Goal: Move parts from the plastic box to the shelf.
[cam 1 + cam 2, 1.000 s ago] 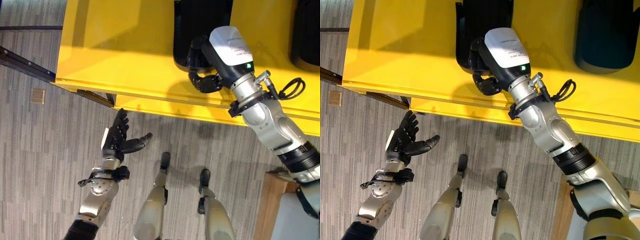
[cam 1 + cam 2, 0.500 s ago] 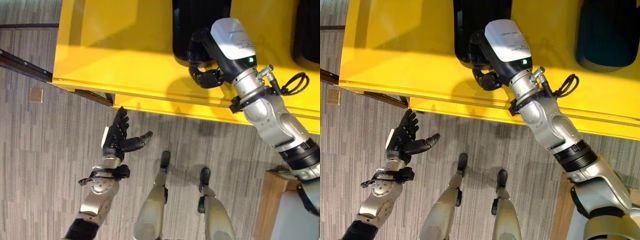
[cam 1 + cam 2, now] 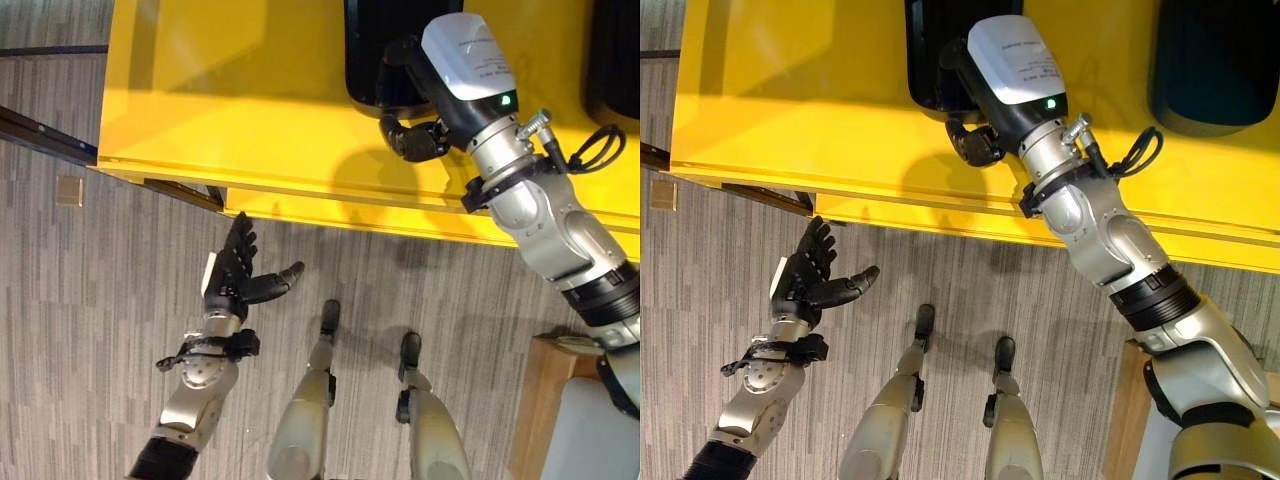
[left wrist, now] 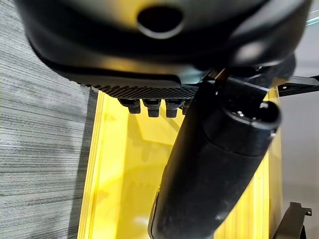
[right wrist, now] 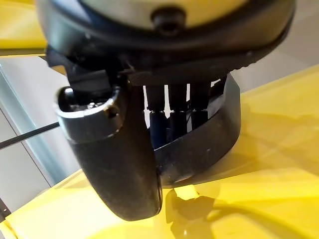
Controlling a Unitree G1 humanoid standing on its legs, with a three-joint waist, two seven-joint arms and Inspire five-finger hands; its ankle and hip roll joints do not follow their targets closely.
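The right hand [image 3: 412, 138] is reaching over the yellow shelf [image 3: 250, 110] and resting at the near edge of a black part [image 3: 385, 50] that is lying on the shelf surface. In the right wrist view, the fingers [image 5: 172, 112] are hooking down over the curved black rim of the part [image 5: 219, 134], with the thumb [image 5: 119, 164] standing on the outer side of that rim; the hand is gripping the rim between fingers and thumb, although the contact on the thumb side is not fully visible and the grip may be loose. The part is sitting flat on the yellow surface, near the front lip of the shelf.

A second dark part [image 3: 1210, 60] is lying on the same shelf, well apart from the first one, toward the robot's right.

The left hand [image 3: 238, 278] is hanging over the grey striped floor [image 3: 90, 300], below and in front of the shelf edge. Its fingers are extending straight and its thumb is spreading to the side (a relaxed, released posture), and it is holding nothing. In the left wrist view, the thumb [image 4: 214, 164] is standing out in front of the yellow shelf [image 4: 124, 169], with the fingertips [image 4: 149, 107] showing in a row beside it.

A small tan square [image 3: 70, 190] is lying on the floor, to the robot's left of the shelf.
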